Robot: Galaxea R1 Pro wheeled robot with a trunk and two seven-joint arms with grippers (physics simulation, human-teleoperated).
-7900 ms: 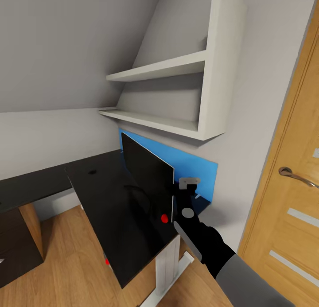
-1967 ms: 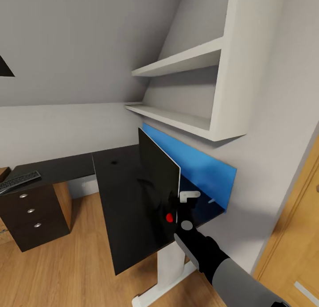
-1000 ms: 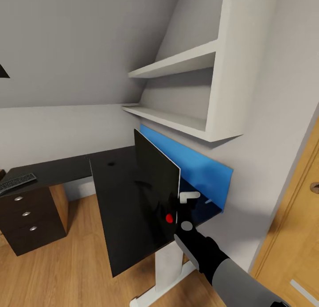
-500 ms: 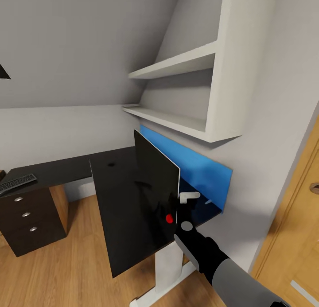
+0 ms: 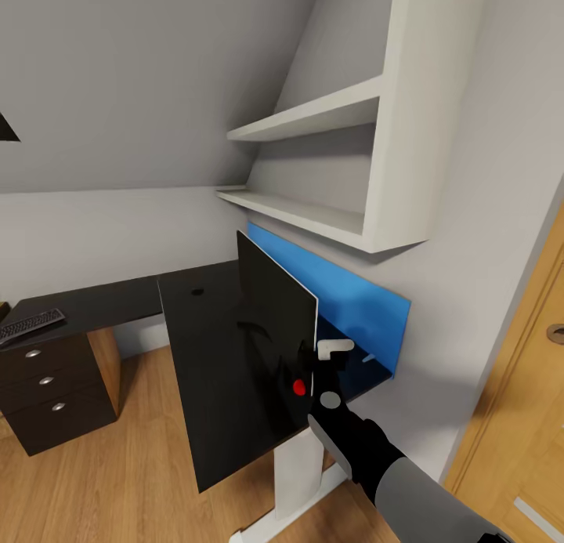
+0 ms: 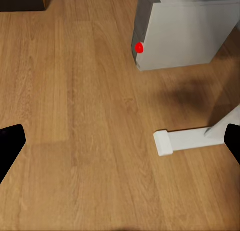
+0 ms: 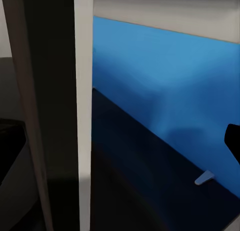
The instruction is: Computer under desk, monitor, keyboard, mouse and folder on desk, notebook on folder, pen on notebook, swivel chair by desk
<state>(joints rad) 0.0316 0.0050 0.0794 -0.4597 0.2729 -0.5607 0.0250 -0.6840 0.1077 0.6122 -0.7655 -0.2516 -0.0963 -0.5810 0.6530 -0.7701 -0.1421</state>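
The black monitor (image 5: 274, 316) stands upright on the black desk (image 5: 204, 371), in front of a blue back panel (image 5: 352, 300). My right gripper (image 5: 319, 353) sits at the monitor's near edge. In the right wrist view the monitor's thin pale edge (image 7: 83, 91) runs between the wide-apart fingers of the right gripper (image 7: 120, 146), which is open. A keyboard (image 5: 31, 325) lies on the desk's far left end. The grey computer (image 6: 185, 33) with a red dot stands on the floor under the desk. My left gripper (image 6: 120, 146) hangs open over the floor.
White wall shelves (image 5: 313, 120) hang above the desk. A dark drawer unit (image 5: 47, 386) stands under the desk's left end. A wooden door (image 5: 525, 418) is at the right. The desk's white foot (image 6: 180, 140) lies on the wooden floor.
The head view swung left and then slightly back, bringing the keyboard and drawers into sight. Over the last second, the right gripper and monitor have not visibly moved.
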